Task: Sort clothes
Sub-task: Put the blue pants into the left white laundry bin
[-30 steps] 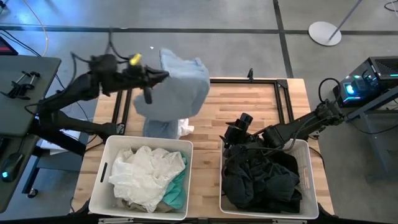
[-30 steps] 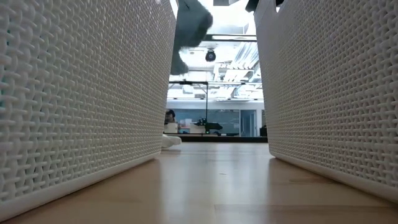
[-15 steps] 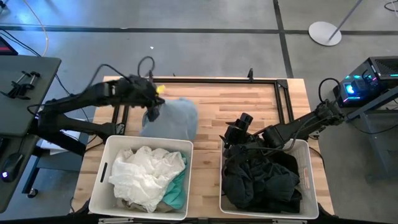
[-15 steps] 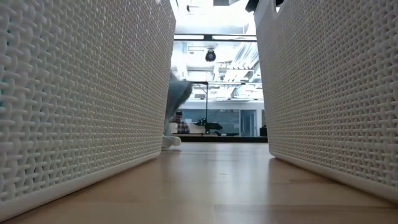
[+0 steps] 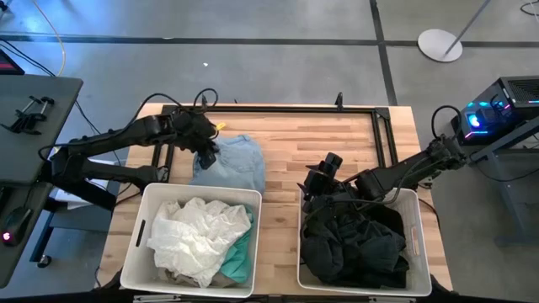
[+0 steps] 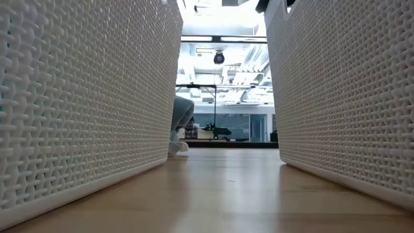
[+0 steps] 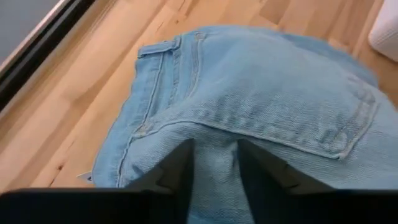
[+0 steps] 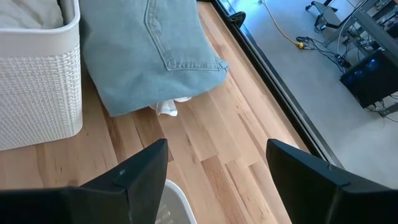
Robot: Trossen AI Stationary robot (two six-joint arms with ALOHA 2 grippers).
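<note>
A pale blue denim garment (image 5: pixel 234 164) lies in a heap on the wooden table, just beyond the left white basket (image 5: pixel 145 202). It also shows in the low view (image 6: pixel 183 111) and the right wrist view (image 8: pixel 149 50). My left gripper (image 5: pixel 207 151) is letting go of it at its left side. A small white cloth (image 8: pixel 166 109) sticks out from under it. My right gripper (image 5: pixel 324 172) is open and empty over the far rim of the right basket (image 5: pixel 418 220), which holds black clothes (image 5: pixel 354 244). The left basket holds white (image 5: pixel 198 236) and teal (image 5: pixel 240 261) garments. My left gripper is letting go of a raised fold of the denim (image 7: pixel 214 163) between its two fingers, below the seam of a back pocket. The fingers come from above, slanting from the table's left. The rest of the garment lies on the table, slack.
A black metal frame (image 5: pixel 337 108) runs along the table's far part. Bare wood (image 5: pixel 312 139) lies between the denim and the right arm. The two baskets stand side by side at the near edge with a gap (image 6: pixel 220 188) between them.
My left gripper has gone down toward the table with the denim garment and is now letting go of it. The garment hung spread out high above the table a second ago; now it has settled in a heap on the wood behind the left basket.
</note>
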